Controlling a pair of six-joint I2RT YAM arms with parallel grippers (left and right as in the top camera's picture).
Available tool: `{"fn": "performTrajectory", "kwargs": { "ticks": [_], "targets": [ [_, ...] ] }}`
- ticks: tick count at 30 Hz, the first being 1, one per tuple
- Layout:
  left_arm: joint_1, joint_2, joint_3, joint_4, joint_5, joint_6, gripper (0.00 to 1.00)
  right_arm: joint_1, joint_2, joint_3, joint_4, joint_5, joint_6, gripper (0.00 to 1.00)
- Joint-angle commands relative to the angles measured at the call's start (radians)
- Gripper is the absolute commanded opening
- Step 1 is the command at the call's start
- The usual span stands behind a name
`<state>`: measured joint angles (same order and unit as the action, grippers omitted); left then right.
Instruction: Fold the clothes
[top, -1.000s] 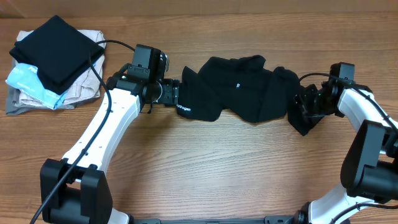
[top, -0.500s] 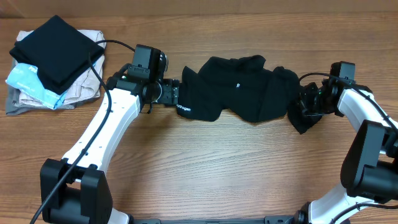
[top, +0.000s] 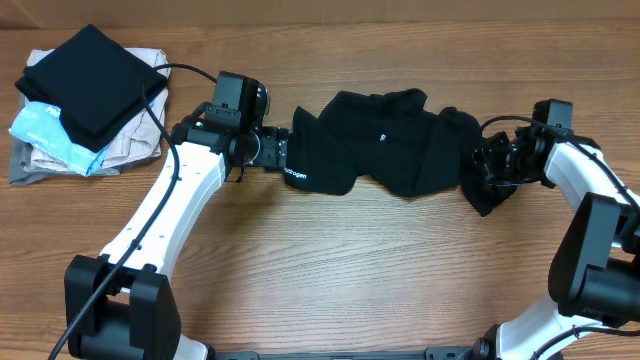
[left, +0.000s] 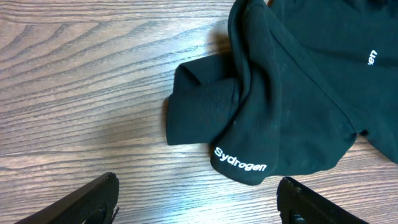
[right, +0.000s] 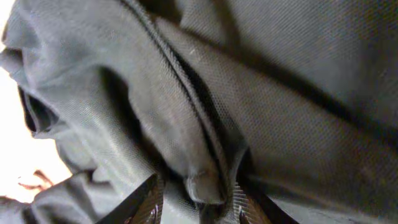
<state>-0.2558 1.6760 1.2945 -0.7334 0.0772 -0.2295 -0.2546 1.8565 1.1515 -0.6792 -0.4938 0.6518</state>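
The black shirt (top: 385, 150) lies crumpled in a long band across the far middle of the wooden worktop (top: 350, 260), running left to right between the two arms. A small white tag (top: 383, 137) shows near its middle.

The left pincer (top: 283, 150) sits at the shirt's left end, pointing toward it. In the left wrist view its jaws stand wide apart, one fingertip (left: 87, 202) at each lower corner of the frame with bare wood between them. Just ahead of that pincer (left: 196, 208) lies a bunched sleeve (left: 211, 115), its hem carrying white lettering (left: 240, 167). The sleeve rests on the worktop in front of the fingertips and apart from them, roughly centred on the gap.

The right pincer (top: 490, 165) is at the shirt's right end, where the cloth hangs in a dark flap toward the near edge. In the right wrist view the black fabric fills nearly the whole frame, and that pincer (right: 196, 193) is part open around a raised ridge of it, the fingers (right: 146, 199) not closed on the fold.

At the far left of the worktop, well apart from the shirt, is a pile of folded garments (top: 85, 100), with a black one on top of beige and light-blue ones.
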Motion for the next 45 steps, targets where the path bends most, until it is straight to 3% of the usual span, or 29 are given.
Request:
{"fn": "performTrajectory", "kwargs": {
  "ticks": [1,16,37,45],
  "targets": [
    [-0.006,0.002,-0.003,0.000,-0.010,0.017,0.84,-0.003,-0.003,0.076,-0.030,-0.050,-0.033,0.41],
    [-0.006,0.002,-0.003,0.008,-0.010,0.016,0.86,-0.003,-0.003,0.092,-0.086,0.180,-0.079,0.41],
    [-0.006,0.002,-0.004,0.005,-0.010,0.016,0.89,-0.003,-0.003,0.092,-0.064,0.035,-0.051,0.42],
    [-0.006,0.002,-0.004,0.005,-0.010,0.016,0.89,0.006,-0.003,0.092,-0.059,0.114,-0.048,0.41]
  ]
}}
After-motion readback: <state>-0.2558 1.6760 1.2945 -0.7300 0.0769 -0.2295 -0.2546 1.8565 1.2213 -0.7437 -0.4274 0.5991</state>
